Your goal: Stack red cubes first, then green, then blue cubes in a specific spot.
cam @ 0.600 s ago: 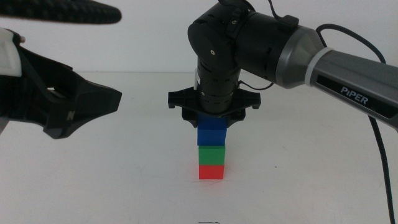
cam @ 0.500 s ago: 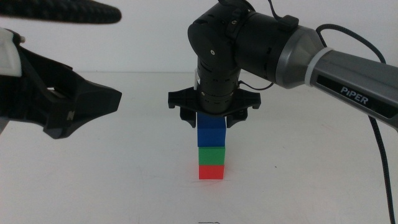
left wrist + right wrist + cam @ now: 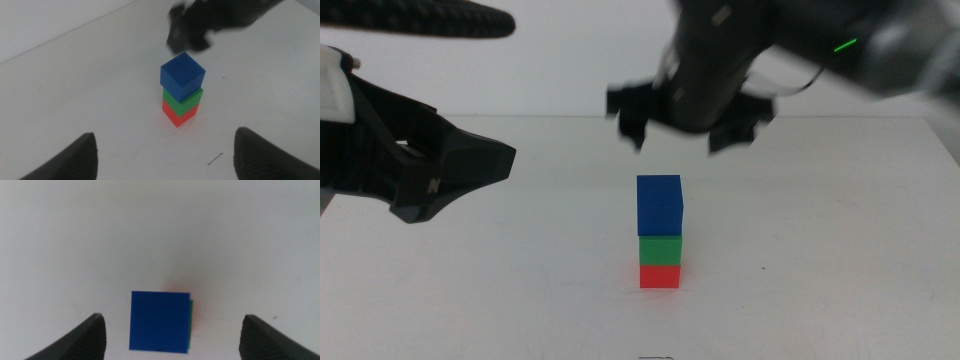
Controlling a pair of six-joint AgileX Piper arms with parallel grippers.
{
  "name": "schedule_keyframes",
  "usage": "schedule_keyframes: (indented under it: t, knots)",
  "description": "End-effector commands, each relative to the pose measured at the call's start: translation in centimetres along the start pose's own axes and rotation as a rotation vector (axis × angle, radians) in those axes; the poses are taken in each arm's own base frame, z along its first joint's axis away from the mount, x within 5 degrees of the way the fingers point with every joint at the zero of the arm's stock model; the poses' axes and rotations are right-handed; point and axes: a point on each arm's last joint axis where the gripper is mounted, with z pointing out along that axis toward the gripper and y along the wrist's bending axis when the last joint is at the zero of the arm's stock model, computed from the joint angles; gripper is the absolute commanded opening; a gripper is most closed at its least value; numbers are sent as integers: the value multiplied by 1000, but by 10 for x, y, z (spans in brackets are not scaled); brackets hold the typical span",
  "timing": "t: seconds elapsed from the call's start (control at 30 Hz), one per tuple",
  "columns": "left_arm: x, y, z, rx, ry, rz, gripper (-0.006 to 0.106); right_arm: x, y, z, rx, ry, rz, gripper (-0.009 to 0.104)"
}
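Three cubes stand as one tower on the white desk point(image 3: 840, 230), one of each colour: the red cube point(image 3: 660, 276) at the bottom touching the desk, the green cube point(image 3: 660, 249) on top of it, and the blue cube point(image 3: 659, 205) on the green one. From the right wrist view the blue cube hides nearly all of the two beneath, with only a thin green edge and a faint red tint showing at one side, so the tower is close to straight. The right tool point(image 3: 691, 128) hangs in the air above the tower, blurred, with its jaws spread wide and clear of the blue cube; nothing is between them. The left tool point(image 3: 165, 160) sits off to the left side of the desk, well apart from the tower, its jaws also spread and holding nothing. Around the tower the desk surface is plain white; a small dark mark point(image 3: 216, 159) lies on it in front of the tower. Nothing stands between either tool and the cubes.
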Motion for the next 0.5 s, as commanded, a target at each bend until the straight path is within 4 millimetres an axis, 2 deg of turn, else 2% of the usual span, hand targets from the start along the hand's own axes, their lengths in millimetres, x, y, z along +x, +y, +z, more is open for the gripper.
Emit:
schedule_keyframes:
  t: [0.0,0.3,0.47]
  knots:
    - [-11,-1,-7,-4,-90,-12,93,-11,-26,-61,-3,-104,-6,69]
    - [-11,-1,-7,-4,-90,-12,93,-21,-101,-158,-7,-328,-117,69]
    - [-11,-1,-7,-4,-90,-12,93,-15,-147,-209,32,-460,-125,69]
